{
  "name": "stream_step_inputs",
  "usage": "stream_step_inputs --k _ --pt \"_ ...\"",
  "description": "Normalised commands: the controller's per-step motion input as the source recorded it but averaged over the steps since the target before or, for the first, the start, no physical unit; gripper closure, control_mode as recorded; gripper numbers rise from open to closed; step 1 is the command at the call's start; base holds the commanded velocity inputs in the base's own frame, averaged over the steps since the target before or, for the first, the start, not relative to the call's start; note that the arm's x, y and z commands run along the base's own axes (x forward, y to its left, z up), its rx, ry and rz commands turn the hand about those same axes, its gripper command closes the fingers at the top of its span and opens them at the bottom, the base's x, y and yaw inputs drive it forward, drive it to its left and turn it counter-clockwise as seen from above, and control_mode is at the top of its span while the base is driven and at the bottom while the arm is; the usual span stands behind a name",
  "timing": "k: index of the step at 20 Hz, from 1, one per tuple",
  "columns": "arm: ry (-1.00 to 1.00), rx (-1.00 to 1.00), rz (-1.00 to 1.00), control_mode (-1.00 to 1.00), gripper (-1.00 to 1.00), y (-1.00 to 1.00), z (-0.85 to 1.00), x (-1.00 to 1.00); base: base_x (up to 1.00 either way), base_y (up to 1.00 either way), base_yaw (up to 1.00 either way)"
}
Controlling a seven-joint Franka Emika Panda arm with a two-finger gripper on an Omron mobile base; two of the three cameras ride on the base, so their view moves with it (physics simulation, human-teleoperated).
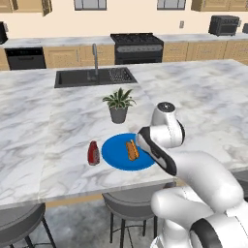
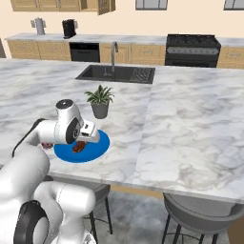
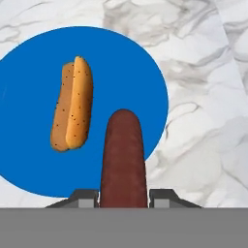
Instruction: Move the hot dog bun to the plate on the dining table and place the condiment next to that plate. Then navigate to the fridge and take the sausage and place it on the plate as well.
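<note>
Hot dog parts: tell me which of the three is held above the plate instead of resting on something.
The sausage: the hand is shut on it over the blue plate. The bun lies on the plate; the condiment stands beside it on the table.

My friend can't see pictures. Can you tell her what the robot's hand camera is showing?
The gripper holds a dark red sausage above a round blue plate. A speckled orange-brown hot dog bun lies on the plate, left of the sausage. The plate sits on a white-and-grey marble table.
</note>
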Motion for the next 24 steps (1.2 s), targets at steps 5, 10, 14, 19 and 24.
stream_step_inputs --k 5,10,14,19,24 --pt "0.01 0.0 0.0 -1.0 1.0 0.06 -0.41 0.27 0.0 0.0 0.0" --pt "0.02 0.0 0.0 -1.0 1.0 0.0 -0.36 0.32 0.0 0.0 0.0" --pt "0.03 0.0 0.0 -1.0 1.0 0.0 -0.31 0.4 0.0 0.0 0.0" --pt "0.01 0.01 0.0 -1.0 -1.0 0.0 -0.19 0.33 0.0 0.0 0.0" --pt "0.0 0.01 0.0 -1.0 -1.0 0.0 -0.09 0.01 0.0 0.0 0.0"
